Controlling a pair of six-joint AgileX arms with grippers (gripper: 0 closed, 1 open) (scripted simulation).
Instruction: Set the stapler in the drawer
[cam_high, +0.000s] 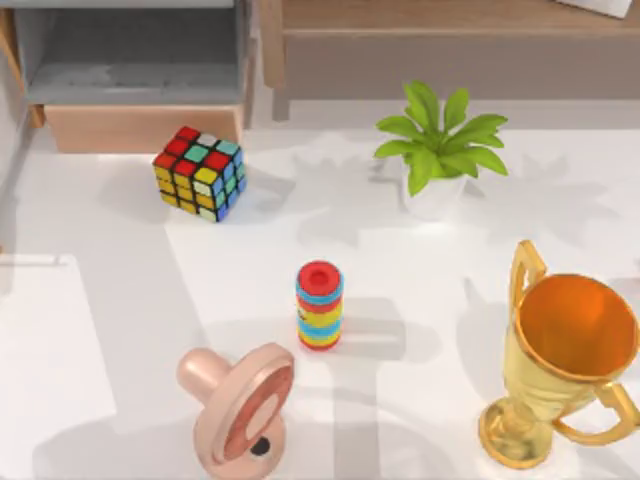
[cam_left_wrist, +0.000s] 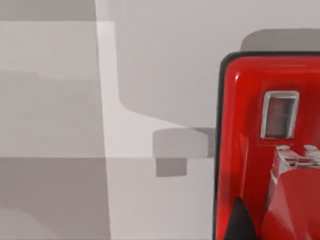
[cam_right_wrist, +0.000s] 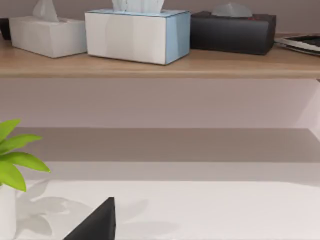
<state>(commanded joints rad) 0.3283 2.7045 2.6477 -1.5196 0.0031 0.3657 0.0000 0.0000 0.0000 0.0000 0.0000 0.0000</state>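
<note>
Stapler (cam_left_wrist: 250, 150), one, at the right of the left wrist view; one drawer (cam_high: 140, 125) stands open; end effector states untellable.

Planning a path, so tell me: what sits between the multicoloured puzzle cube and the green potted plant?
Nothing: in the top view, only bare white table separates cube from plant.

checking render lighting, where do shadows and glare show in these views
Top view: soft grey shadows spread across the table beside the plant, ring stack and trophy, whose gold bowl glints. Left wrist view: the stapler carries a glossy highlight. Right wrist view: leaf shadows lie faint beside the plant.
</note>
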